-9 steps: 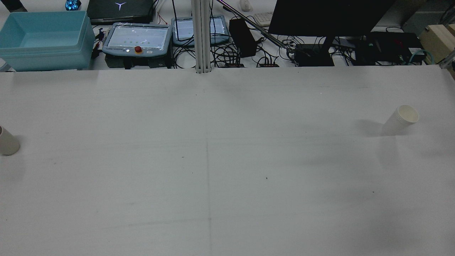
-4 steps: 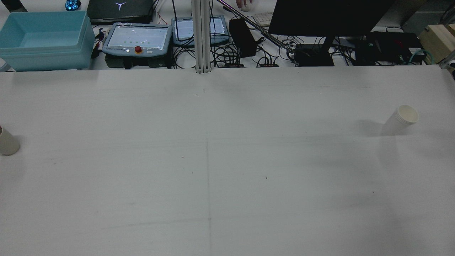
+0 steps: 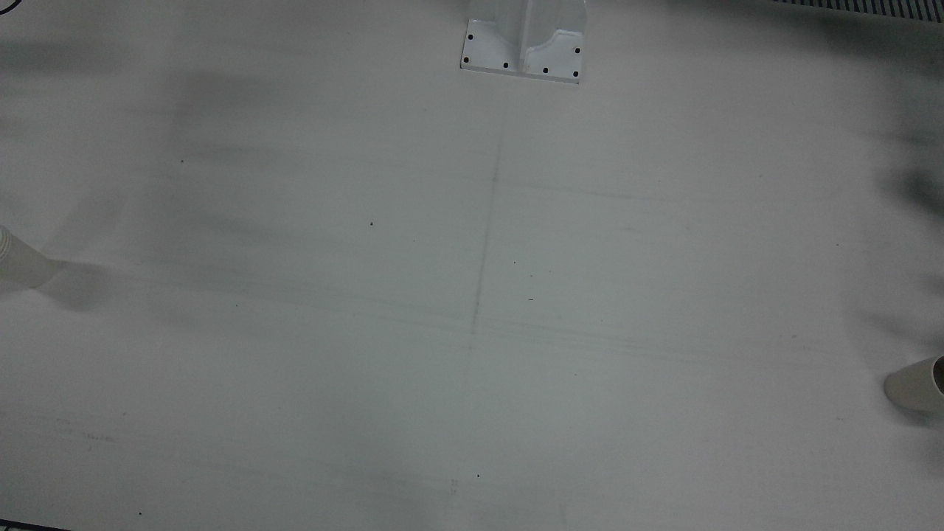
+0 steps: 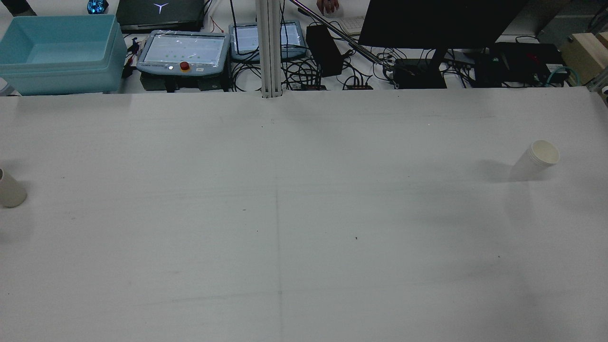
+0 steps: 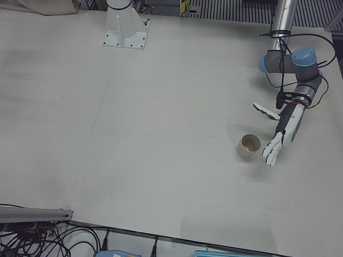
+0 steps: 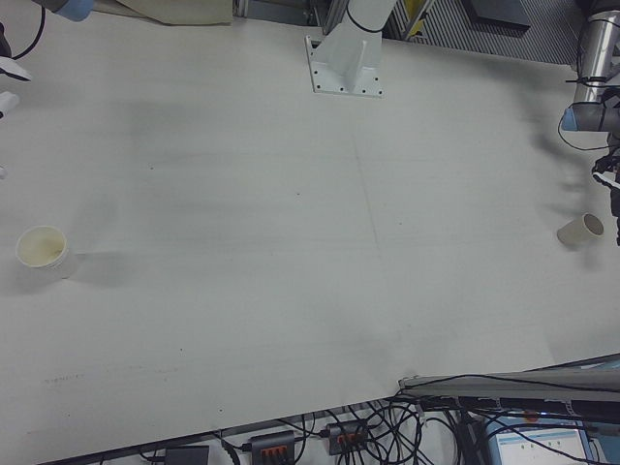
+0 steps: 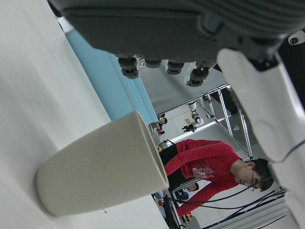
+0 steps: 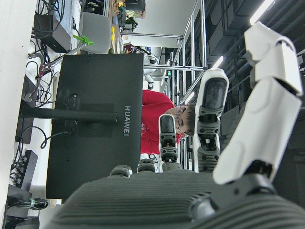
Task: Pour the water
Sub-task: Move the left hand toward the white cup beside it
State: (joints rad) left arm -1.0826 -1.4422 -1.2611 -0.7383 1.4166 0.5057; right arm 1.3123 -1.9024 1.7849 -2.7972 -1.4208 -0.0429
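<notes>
A beige paper cup stands upright well in from the table's edge on my left side; it also shows in the rear view, front view and right-front view. My left hand is open and empty, just beside this cup and apart from it. In the left hand view the cup is close beside the palm. A white paper cup stands upright on the right side, also in the right-front view. My right hand is open and empty, fingers apart.
A blue bin, teach pendants, cables and a black monitor lie beyond the table's far edge. A white pedestal base is bolted mid-table on the robot's side. A person in red stands nearby.
Both cups stay in place. A person's hand has come into view at the far back by the keyboard. No arm shows in the rear view.
</notes>
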